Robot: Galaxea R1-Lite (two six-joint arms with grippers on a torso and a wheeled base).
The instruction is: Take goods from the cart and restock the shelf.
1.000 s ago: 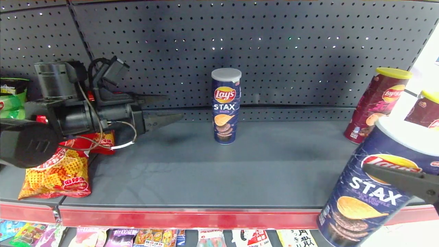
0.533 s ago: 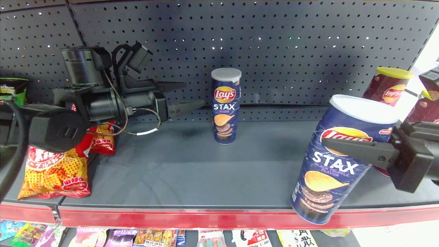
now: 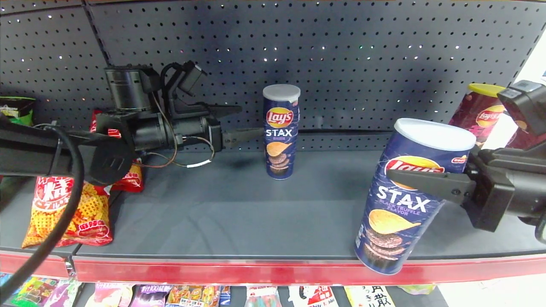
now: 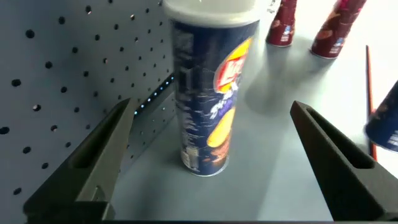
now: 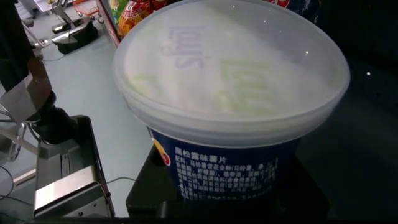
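Blue chip can (image 3: 401,221), pinched by the right gripper (image 3: 420,179), tilts with its base over the shelf's (image 3: 213,213) front lip, while the left gripper (image 3: 249,121), spread, faces the standing can (image 3: 280,132).

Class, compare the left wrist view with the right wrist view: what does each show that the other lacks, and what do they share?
Left wrist, not right wrist: the open left gripper facing the standing blue can, the pegboard wall, and two maroon cans along the shelf. Right wrist, not left wrist: the white lid of the held blue can, and the floor below. Shared: the held blue can, apparently the blue sliver past the shelf's front edge in the left wrist view.
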